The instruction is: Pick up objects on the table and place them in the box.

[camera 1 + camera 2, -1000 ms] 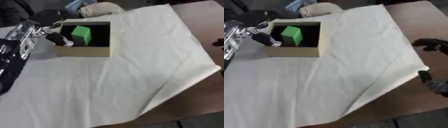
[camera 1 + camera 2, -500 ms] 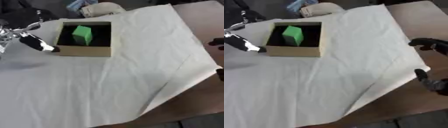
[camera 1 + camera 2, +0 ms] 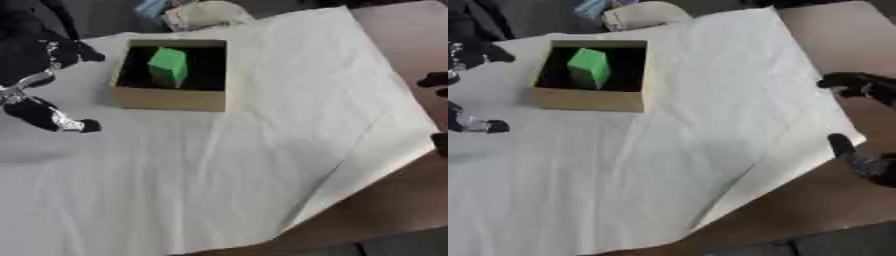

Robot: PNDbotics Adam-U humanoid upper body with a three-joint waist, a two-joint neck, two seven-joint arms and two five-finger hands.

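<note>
A cardboard box [image 3: 175, 99] with a dark inside stands on the white cloth at the upper left. A green block [image 3: 167, 66] stands inside it. My left hand [image 3: 39, 95] hovers left of the box, open, fingers spread, holding nothing. My right hand [image 3: 859, 125] shows at the right edge over the brown table, its fingers relaxed and apart, empty.
A white cloth [image 3: 227, 165] covers most of the brown table [image 3: 833, 30]; its right corner is folded near the table edge. A beige rounded object [image 3: 210, 12] and a blue-and-white item [image 3: 157, 9] lie beyond the box at the far edge.
My left hand has pulled away from the box's left wall, leftwards and towards me, with nothing in it. The green block stays in the box. The right hand has barely moved.
</note>
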